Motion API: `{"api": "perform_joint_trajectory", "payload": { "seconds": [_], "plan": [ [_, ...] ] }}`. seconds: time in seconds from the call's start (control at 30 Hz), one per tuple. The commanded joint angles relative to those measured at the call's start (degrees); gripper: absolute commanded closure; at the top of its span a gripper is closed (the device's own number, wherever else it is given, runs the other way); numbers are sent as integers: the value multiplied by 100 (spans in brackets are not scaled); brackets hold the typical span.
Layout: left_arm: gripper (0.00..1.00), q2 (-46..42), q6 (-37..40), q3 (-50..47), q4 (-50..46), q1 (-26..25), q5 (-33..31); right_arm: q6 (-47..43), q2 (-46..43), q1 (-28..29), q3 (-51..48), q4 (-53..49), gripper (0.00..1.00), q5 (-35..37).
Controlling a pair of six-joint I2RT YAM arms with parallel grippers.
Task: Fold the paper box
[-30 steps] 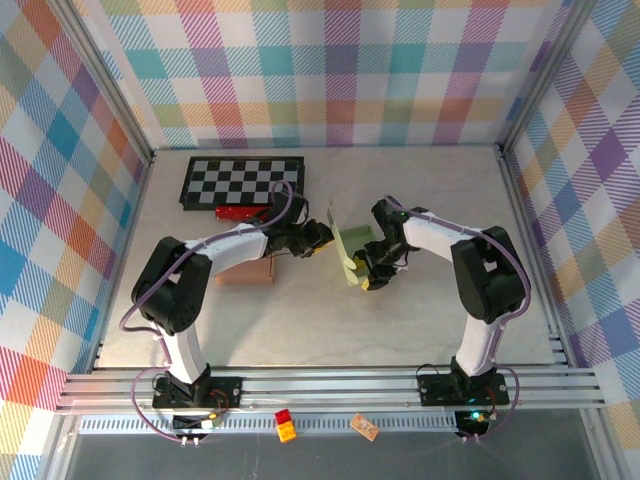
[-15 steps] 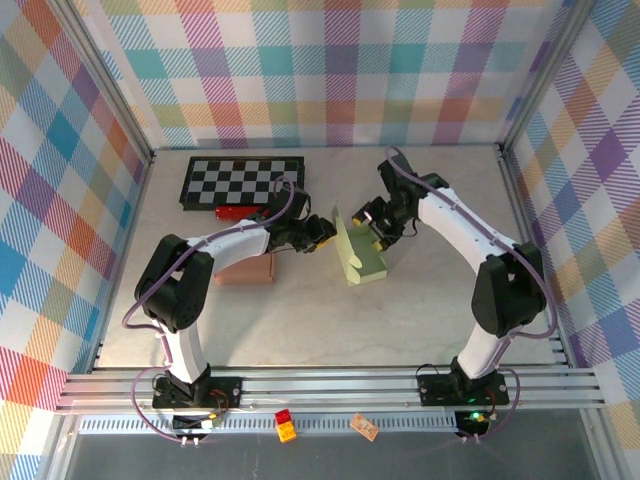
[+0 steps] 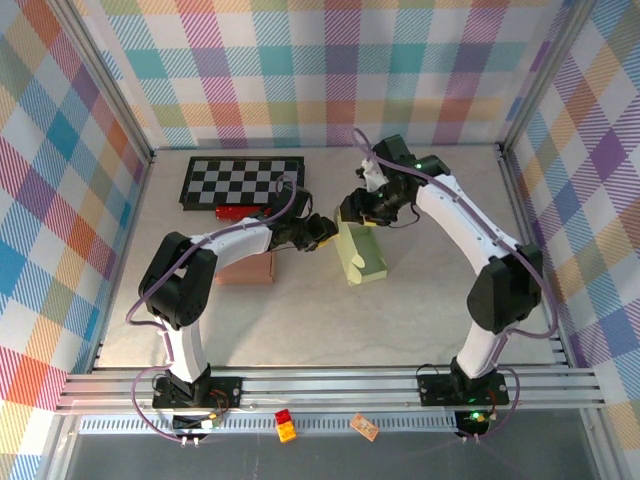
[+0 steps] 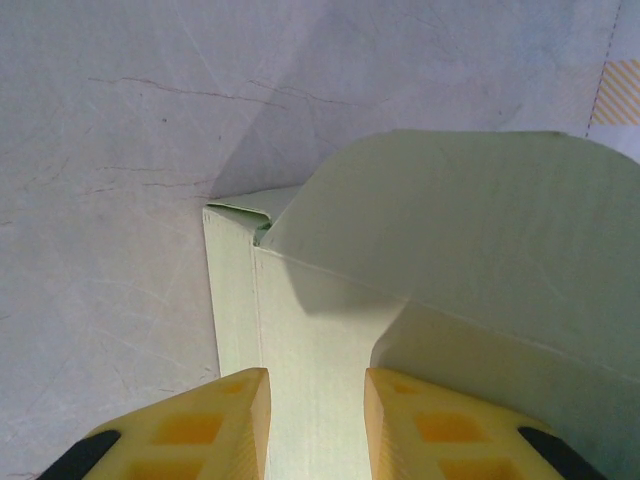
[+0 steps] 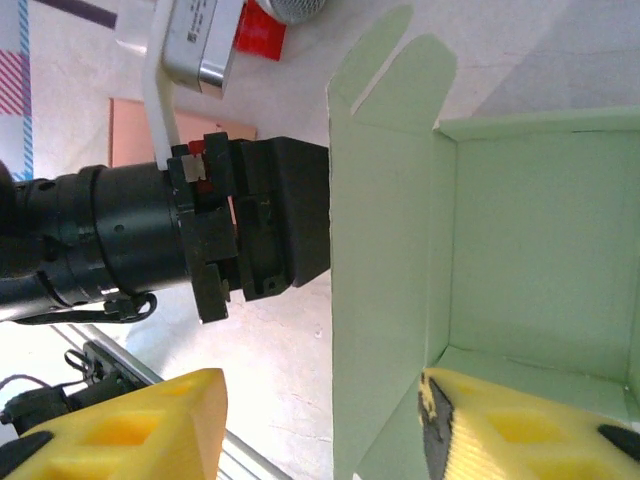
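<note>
**Paper box at mid-table, one gripper part open, one spread**

Nearest, at the bottom edge of the top view, a small red and yellow block (image 3: 285, 425) lies below the silver aluminium rail (image 3: 330, 385), between the two arm bases.

Further in, left of centre, a flat brown cardboard rectangle (image 3: 247, 269) lies on the grey table (image 3: 430, 310).

At the centre of the frame is the pale green paper box (image 3: 365, 258), resting on the table with its flaps unfolded. The left gripper (image 3: 322, 232) meets it from the left. In the left wrist view this gripper (image 4: 315, 425) has its yellow fingers (image 4: 225, 420) set narrow, both on the outer side of a wall of the box (image 4: 440, 230), and is not pinching it.

Just beyond, the right gripper (image 3: 357, 212) is over the far end of the box. In the right wrist view it (image 5: 322, 390) stands spread wide and holds nothing. A side wall of the box (image 5: 540, 250) rises between its fingers (image 5: 130, 430), clear of the finger at lower left.

Farthest, at upper left of the table, a black-and-white chequered board (image 3: 243, 180) lies flat. A red object (image 3: 240, 212) lies at its near edge.
</note>
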Motion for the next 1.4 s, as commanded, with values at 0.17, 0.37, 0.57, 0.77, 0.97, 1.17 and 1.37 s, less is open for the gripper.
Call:
{"api": "perform_joint_trajectory", "payload": {
  "seconds": [0.17, 0.37, 0.57, 0.77, 0.97, 1.17, 1.37],
  "plan": [
    [70, 59, 112, 203, -250, -24, 11, -225, 510, 219, 313, -451, 52, -64],
    [70, 68, 132, 219, -267, -24, 11, 15, 763, 374, 486, -462, 69, 104],
    [67, -178, 248, 263, -552, -24, -218, 754, 606, 404, 373, -194, 92, 493],
    [63, -637, 458, 256, -1172, -20, -637, 1770, 307, 406, 124, 106, 100, 1080],
    [63, -1135, 876, 234, -1768, -16, -1015, 3740, 132, 409, 228, -2, 100, 1812],
    [62, -1439, 1248, 114, -2120, -16, -992, 6318, 358, 413, 778, -931, 100, 2789],
    [60, -1679, 1538, -25, -2320, -7, -858, 8110, 836, 414, 1588, -2016, 100, 3351]
  ]
}}
